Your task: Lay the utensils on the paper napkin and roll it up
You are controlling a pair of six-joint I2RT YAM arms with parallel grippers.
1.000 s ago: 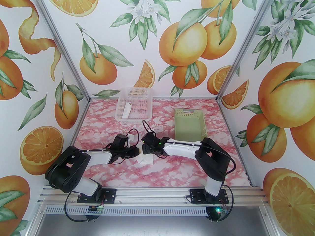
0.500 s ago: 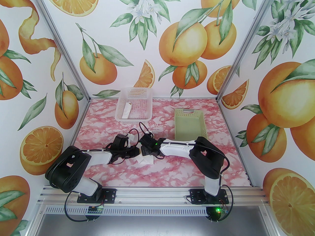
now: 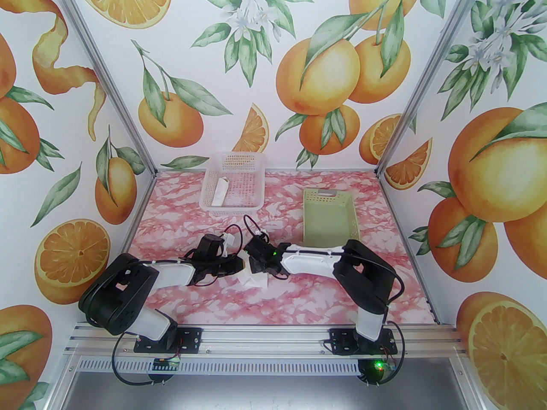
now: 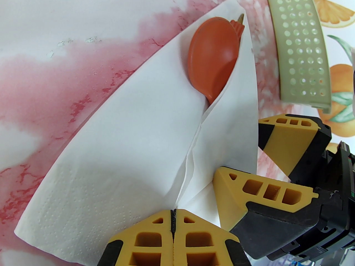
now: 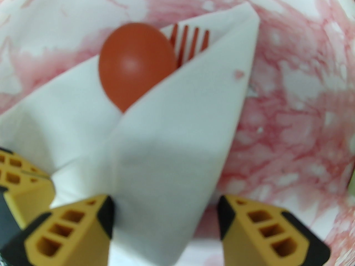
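Observation:
The paper napkin (image 3: 257,280) (image 4: 116,154) (image 5: 172,137) lies mid-table, folded into a cone around the utensils. The red-orange spoon bowl (image 4: 212,59) (image 5: 136,65) and orange fork tines (image 4: 238,26) (image 5: 191,41) stick out of its open end. The knife is hidden apart from a small dark tip beside the fork. My left gripper (image 3: 242,267) (image 4: 173,217) is shut at the cone's narrow end, where the paper's fold runs into the seam between its fingers. My right gripper (image 3: 256,271) (image 4: 240,151) (image 5: 166,226) is open, straddling the napkin's right flap.
At the back stands a white mesh basket (image 3: 252,173), and a slim white paper roll (image 3: 219,192) leans inside it. To the right is a pale green perforated basket (image 3: 329,218) (image 4: 302,46). Aluminium frame posts and printed walls close in the table.
My right gripper has come a little nearer and lower over the napkin, and its jaws have narrowed. The left gripper has stayed shut in place.

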